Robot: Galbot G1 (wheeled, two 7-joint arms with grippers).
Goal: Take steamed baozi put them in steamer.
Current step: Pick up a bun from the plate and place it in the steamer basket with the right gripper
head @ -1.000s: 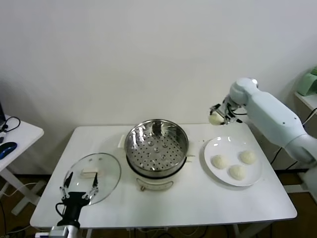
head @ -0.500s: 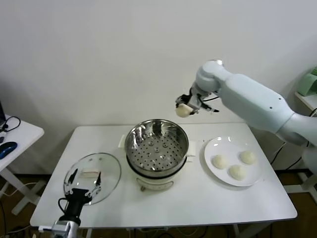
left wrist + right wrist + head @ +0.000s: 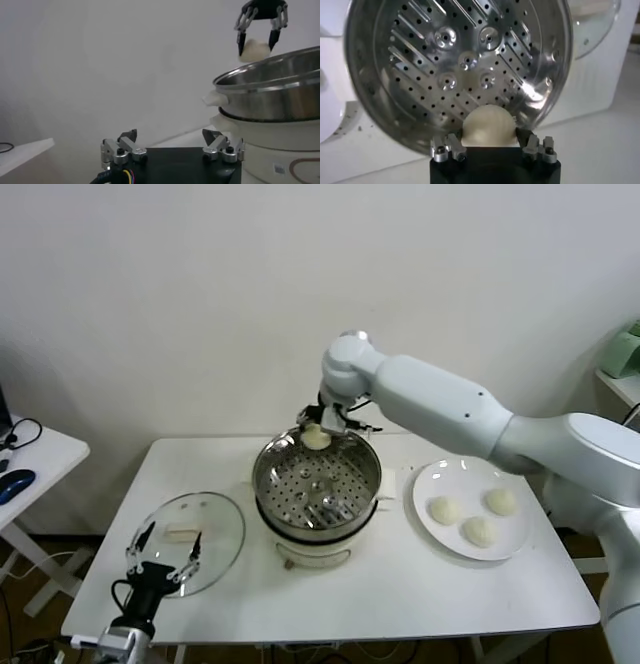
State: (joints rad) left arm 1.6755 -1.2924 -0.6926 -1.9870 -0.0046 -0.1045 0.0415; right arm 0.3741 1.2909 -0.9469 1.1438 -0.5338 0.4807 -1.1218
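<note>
My right gripper (image 3: pixel 317 436) is shut on one cream-white baozi (image 3: pixel 488 125) and hangs over the far rim of the steamer (image 3: pixel 262 484), a shiny perforated steel basket on a white cooker base. The left wrist view shows the same baozi (image 3: pixel 254 50) pinched between the right fingers just above the steamer rim (image 3: pixel 270 67). The basket floor (image 3: pixel 465 65) holds no bun. Three more baozi (image 3: pixel 443 509) (image 3: pixel 500 501) (image 3: pixel 479 531) lie on a white plate (image 3: pixel 425 484) to the right of the steamer. My left gripper (image 3: pixel 162 550) stands open and empty at the table's front left.
A flat round glass lid (image 3: pixel 225 529) lies on the white table (image 3: pixel 400 594) left of the steamer, just beyond my left gripper. A small side table (image 3: pixel 40 449) with cables stands at far left. A green object (image 3: pixel 625 349) sits at the right edge.
My right arm has carried the baozi leftward and up, from above the plate's far side to over the steamer's far rim. The left gripper has barely shifted.
</note>
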